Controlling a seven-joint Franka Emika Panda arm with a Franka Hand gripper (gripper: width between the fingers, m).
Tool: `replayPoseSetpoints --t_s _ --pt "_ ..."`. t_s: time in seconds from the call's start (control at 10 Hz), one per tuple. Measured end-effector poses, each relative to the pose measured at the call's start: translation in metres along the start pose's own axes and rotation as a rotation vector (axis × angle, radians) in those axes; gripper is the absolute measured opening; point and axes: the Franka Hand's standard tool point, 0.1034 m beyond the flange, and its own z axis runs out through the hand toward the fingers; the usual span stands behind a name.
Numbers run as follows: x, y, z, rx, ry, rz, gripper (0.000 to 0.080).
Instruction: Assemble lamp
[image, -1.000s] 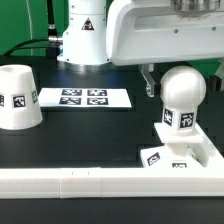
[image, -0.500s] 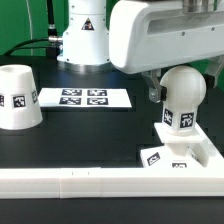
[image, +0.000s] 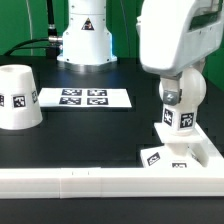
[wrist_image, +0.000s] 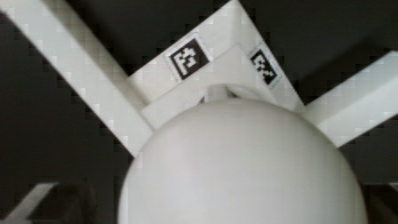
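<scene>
The ball-topped bulb (image: 186, 104) stands upright on the blocky square base (image: 186, 150) at the exterior view's right. My gripper (image: 182, 92) hangs over the bulb's ball. One finger (image: 168, 97) shows at the ball's left side, the other is hidden behind it, and the jaws look spread around the ball. In the wrist view the bulb (wrist_image: 231, 160) fills the picture, with the base (wrist_image: 205, 60) beyond it and fingertips showing at both lower corners. The cup-like shade (image: 18, 97) stands mouth down, far off at the left.
The marker board (image: 85, 98) lies flat at the middle back. A long white rail (image: 90, 181) runs along the front edge and meets the base's corner. The arm's pedestal (image: 84, 40) stands at the back.
The hand has turned in place over the bulb's ball. The bulb, base and shade have not moved.
</scene>
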Motion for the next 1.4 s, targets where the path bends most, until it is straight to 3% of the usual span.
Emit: replayPoseSetpoints --t_s 0.8,1.0,1.1,1.4 --pt "0.0041 -0.0037 0.0019 -0.024 -0.077 -0.719 0.0698" --pt "0.0035 -0.0033 0.0020 -0.024 -0.078 -0.728 0.0689" --pt "0.0033 -0.0031 0.0020 -0.024 -0.078 -0.728 0.0577" --pt "0.0030 -0.0029 0.0020 -0.025 -0.078 -0.699 0.0577"
